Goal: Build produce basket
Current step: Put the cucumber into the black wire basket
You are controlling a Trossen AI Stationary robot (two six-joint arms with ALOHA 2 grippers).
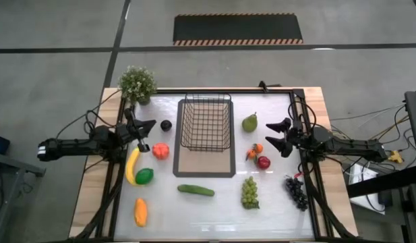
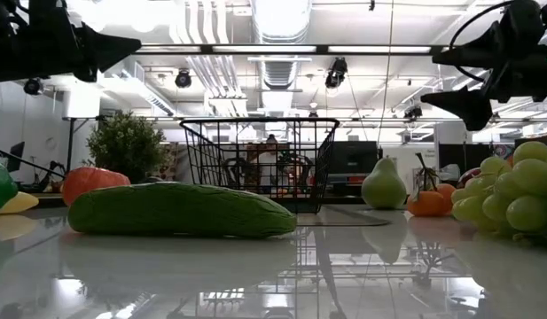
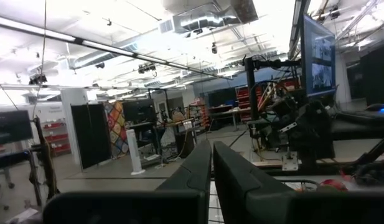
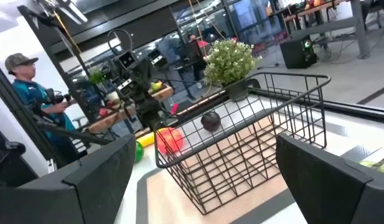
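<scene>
While my basket of black wire mesh sits empty on its mat toward the table's far edge, nothing of the job is done yet. All the produce lies loose around it: smooth yellow banana, lime and tomato on the left side, ridged cucumber near the front, pear, apple and knobbly green grapes on the right. My left pincer hovers pinched shut, holding nothing; my right pincer hangs spread wide beside the pear.

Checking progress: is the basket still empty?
Empty. The basket shows only bare mesh and mat through it; all produce lies on the table outside.
</scene>
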